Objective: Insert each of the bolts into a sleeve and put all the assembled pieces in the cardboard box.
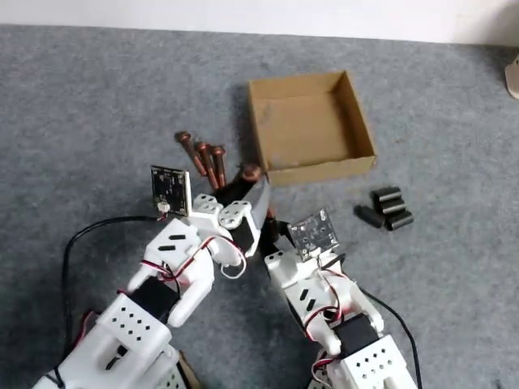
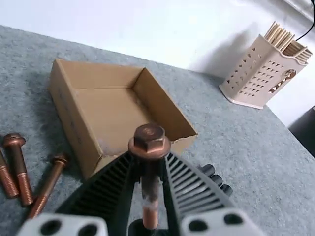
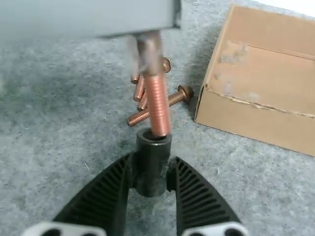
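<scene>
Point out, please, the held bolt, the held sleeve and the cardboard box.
held bolt (image 2: 149,140), left wrist view, on its hexagonal head.
held sleeve (image 3: 153,162), right wrist view, on its dark side wall.
cardboard box (image 1: 320,173), high view, on its near outer wall.

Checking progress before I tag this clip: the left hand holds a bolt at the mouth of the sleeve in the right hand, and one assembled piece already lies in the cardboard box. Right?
Not quite. The cardboard box is empty, as the high view shows. The rest holds: the left hand grips a bolt at the mouth of the sleeve in the right hand.
</scene>
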`<state>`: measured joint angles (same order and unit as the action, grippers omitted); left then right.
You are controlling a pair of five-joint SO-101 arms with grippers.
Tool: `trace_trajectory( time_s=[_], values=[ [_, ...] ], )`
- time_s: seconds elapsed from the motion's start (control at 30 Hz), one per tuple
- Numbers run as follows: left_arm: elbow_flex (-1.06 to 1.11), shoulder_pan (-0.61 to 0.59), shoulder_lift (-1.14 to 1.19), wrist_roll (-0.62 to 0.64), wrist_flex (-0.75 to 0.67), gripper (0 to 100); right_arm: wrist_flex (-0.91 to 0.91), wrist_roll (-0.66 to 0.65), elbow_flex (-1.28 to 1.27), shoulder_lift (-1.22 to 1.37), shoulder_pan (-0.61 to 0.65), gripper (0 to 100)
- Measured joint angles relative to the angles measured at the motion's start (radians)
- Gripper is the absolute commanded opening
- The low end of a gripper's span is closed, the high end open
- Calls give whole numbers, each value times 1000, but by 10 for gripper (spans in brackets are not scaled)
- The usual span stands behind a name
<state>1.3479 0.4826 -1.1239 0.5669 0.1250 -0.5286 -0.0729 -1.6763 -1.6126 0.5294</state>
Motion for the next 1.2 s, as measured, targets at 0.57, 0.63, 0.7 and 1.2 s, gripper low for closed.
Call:
trace_trajectory(
  time_s=[0.57, 0.63, 0.7, 1.2],
  values=[
    [74, 58, 0, -72, 0, 5, 0, 0, 0, 0, 2, 8],
    [74, 61, 0, -72, 0, 5, 0, 0, 0, 0, 2, 8],
    [74, 63, 0, -72, 0, 5, 0, 0, 0, 0, 2, 8],
    [232, 106, -38, -290, -14, 75, -5, 2, 0, 5, -54, 8]
  ],
)
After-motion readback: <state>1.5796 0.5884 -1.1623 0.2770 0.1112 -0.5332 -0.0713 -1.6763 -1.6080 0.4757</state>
